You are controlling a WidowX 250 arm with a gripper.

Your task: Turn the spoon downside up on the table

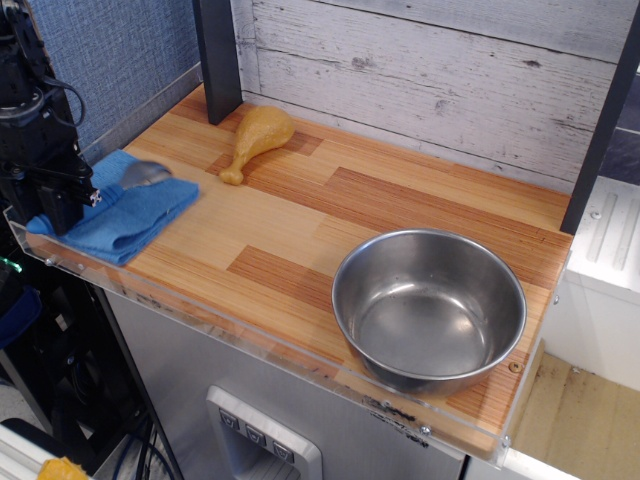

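Observation:
The spoon lies over the blue cloth at the table's left end. Its silver head (144, 174) shows, tilted on its side, and a short stretch of the blue handle (108, 193) runs left into my gripper. My black gripper (60, 208) stands at the far left edge and is shut on the handle's end, which shows past the fingers. The wooden table (300, 230) has a clear acrylic rim along its front.
A folded blue cloth (120, 215) lies under the spoon. A yellow toy drumstick (255, 138) lies at the back left. A steel bowl (428, 308) stands at the front right. A dark post (217, 55) rises at the back left, another at the right.

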